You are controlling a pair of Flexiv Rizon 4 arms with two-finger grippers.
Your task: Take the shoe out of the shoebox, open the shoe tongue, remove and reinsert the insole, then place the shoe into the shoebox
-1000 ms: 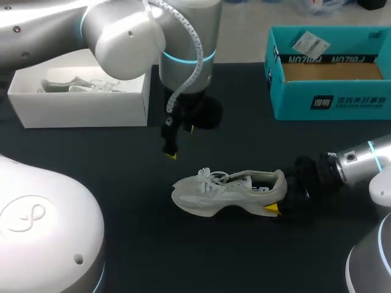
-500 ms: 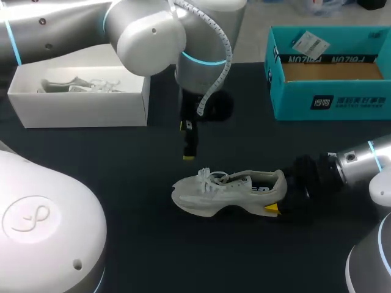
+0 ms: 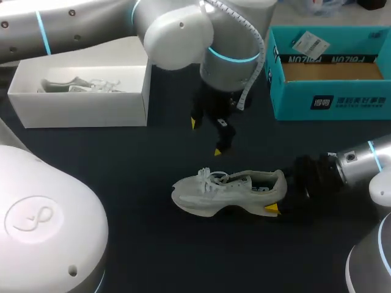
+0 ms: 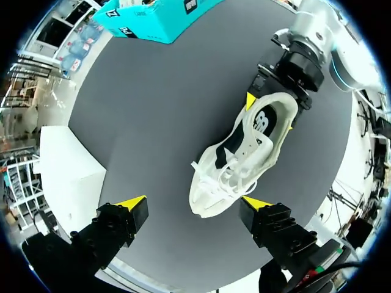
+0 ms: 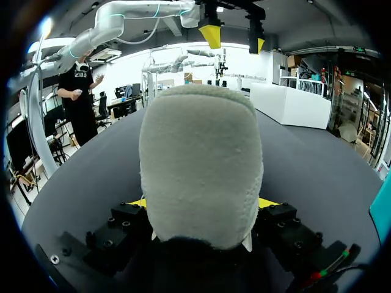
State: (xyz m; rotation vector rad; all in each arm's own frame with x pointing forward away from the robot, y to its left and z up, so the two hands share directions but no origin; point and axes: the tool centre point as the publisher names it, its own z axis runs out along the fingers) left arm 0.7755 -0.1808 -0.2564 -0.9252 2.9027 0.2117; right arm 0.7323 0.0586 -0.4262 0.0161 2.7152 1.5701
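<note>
I see the shoe (image 3: 226, 190) as off-white with white laces (image 3: 208, 177), a black lining and a white mark on its black insole (image 4: 266, 119). The worktop (image 3: 153, 244) is plain black. The shoebox (image 3: 330, 101) is teal outside, brown inside, with a white label (image 3: 310, 43); the other box (image 3: 79, 110) is white. My left end effector (image 3: 205, 137) and right end effector (image 3: 278, 201) are black with bright yellow tips, and the arms (image 3: 91, 18) are silver with light-blue rings.

2 silver arms (image 3: 177, 30); cyan rings (image 3: 232, 56); white cable (image 3: 253, 36); yellow fingertips (image 3: 193, 122)
</note>
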